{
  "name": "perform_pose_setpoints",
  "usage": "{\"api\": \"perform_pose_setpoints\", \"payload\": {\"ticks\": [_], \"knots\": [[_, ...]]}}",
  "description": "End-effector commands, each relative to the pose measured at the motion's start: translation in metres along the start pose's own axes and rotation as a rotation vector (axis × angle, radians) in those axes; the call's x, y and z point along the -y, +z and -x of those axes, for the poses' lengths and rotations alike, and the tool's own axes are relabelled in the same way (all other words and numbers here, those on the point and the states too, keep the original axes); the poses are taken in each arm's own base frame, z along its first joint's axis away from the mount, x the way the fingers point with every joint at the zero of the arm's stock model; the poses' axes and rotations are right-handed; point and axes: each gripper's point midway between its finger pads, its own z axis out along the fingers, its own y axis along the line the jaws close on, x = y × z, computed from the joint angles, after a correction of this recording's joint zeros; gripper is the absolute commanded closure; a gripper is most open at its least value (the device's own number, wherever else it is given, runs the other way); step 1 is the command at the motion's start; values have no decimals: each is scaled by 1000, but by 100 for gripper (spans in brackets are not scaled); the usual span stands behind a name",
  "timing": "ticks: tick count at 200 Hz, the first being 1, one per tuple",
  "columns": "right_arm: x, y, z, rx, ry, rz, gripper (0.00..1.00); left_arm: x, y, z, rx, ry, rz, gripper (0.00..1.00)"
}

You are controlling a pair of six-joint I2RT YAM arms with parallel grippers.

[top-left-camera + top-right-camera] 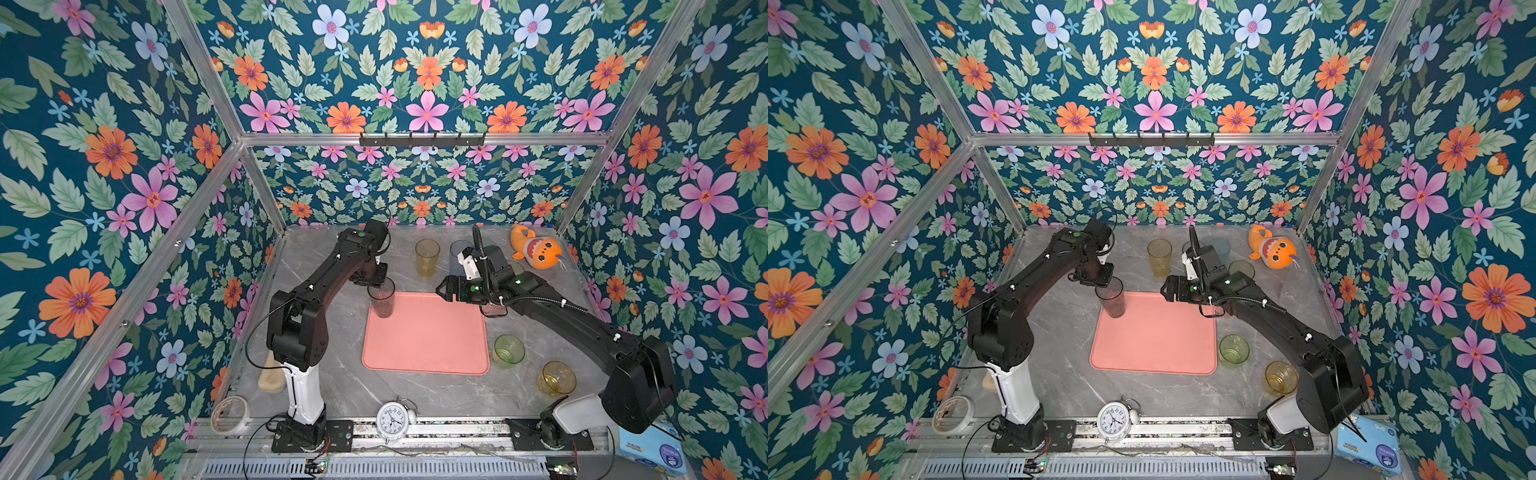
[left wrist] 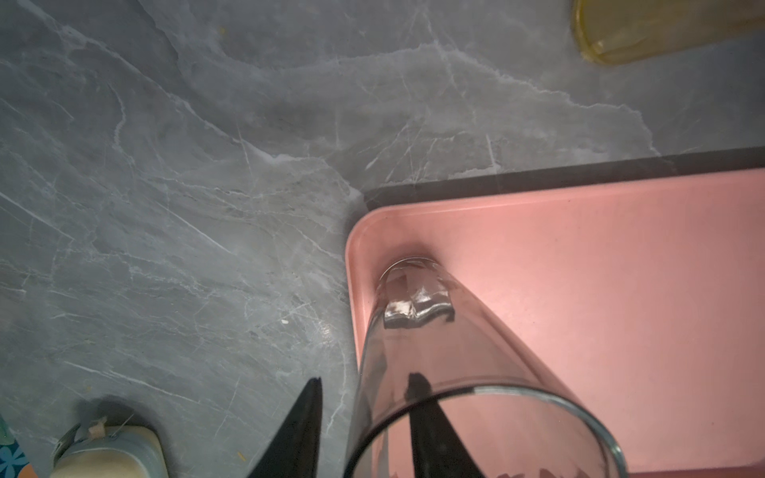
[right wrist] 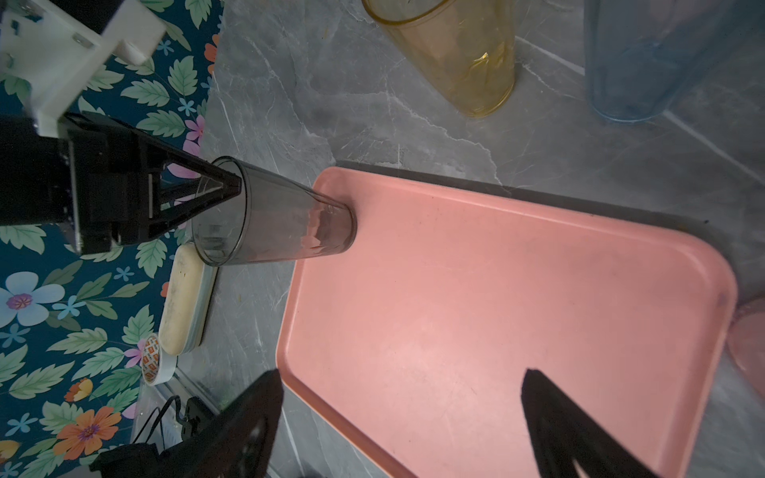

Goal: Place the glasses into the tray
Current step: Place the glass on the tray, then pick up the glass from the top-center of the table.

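Grey glass (image 1: 383,301) upright in tray (image 1: 428,340) corner, left hand (image 2: 366,376) astride rim

One tray (image 1: 424,353) is lying on the tabletop (image 1: 332,386). At least seven glasses are showing in the top views: one grey glass (image 1: 382,301), one tall amber glass (image 1: 427,257), one green glass (image 1: 509,351), one short yellow glass (image 1: 557,378), and others half hidden behind the right arm (image 1: 552,311). One alarm clock (image 1: 392,420), one plush toy (image 1: 538,249), one tape roll (image 1: 230,415) and one tissue pack (image 1: 650,453) are sitting around. Two hands are reaching in: the left hand (image 2: 364,414) and the right hand (image 3: 401,372).
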Motion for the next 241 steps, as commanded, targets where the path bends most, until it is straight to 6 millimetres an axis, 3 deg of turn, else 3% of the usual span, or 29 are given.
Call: {"api": "perform_pose_setpoints", "payload": {"ticks": [1,94,114,151,193,241], "knots": [[1,2,-1,-12,5,-8,9,1,-10,6,28,8,-9,59],[2,0,7,6,30,-34,9,-2,-65,33,173,-17,-13,55],[5,-1,9,24,46,-50,12,-3,-80,40,227,-32,-16,54],[-3,-4,21,51,41,-34,13,-10,-98,47,339,-78,-15,54],[-6,-5,46,97,9,-34,13,-15,-107,38,458,-174,-65,53],[-9,0,78,127,-7,-40,16,-34,-105,20,487,-234,-27,52]]}}
